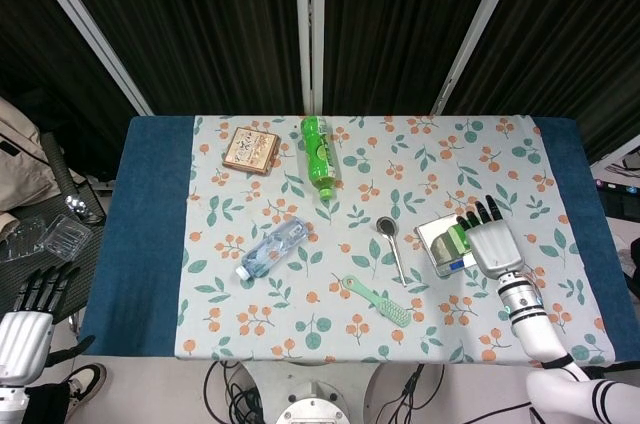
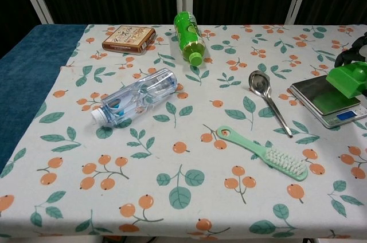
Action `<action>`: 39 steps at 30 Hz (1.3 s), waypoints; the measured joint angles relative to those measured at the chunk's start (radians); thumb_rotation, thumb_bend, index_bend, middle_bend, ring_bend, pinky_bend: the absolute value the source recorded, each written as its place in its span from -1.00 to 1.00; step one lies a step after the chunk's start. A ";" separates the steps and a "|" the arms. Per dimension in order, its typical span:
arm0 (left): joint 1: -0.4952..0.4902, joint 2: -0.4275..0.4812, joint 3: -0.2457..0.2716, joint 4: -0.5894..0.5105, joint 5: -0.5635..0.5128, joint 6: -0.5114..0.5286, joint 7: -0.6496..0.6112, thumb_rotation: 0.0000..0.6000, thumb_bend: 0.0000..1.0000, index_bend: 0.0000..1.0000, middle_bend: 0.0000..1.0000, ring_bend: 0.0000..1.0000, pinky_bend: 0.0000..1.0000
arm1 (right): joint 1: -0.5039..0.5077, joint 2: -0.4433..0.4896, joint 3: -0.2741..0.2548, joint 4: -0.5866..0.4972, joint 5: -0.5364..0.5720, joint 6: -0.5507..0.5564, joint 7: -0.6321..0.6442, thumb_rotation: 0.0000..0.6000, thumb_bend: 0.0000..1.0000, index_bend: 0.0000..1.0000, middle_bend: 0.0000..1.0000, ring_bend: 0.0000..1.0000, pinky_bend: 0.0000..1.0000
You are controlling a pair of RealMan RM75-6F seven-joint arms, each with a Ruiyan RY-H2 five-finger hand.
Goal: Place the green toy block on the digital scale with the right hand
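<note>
One green toy block [image 2: 350,78] gripped in right hand [image 1: 493,242], hovering over digital scale [image 2: 321,95]. Lower gently onto platter centre; release only once flat. Left hand [image 1: 22,329] idle, spread.

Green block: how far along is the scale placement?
Pickup looks done: the right hand holds the green block over the digital scale. In hand now is the lowering; its green reflection shows on the platform, but the chest view does not settle whether it touches. Left: set it down, release and withdraw.
</note>
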 measured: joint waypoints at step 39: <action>0.005 0.014 0.008 -0.027 0.019 0.028 0.009 1.00 -0.88 -0.95 -0.95 -1.00 -1.00 | -0.262 0.182 -0.060 -0.157 -0.304 0.372 0.273 1.00 -0.82 -1.00 -1.00 -1.00 -1.00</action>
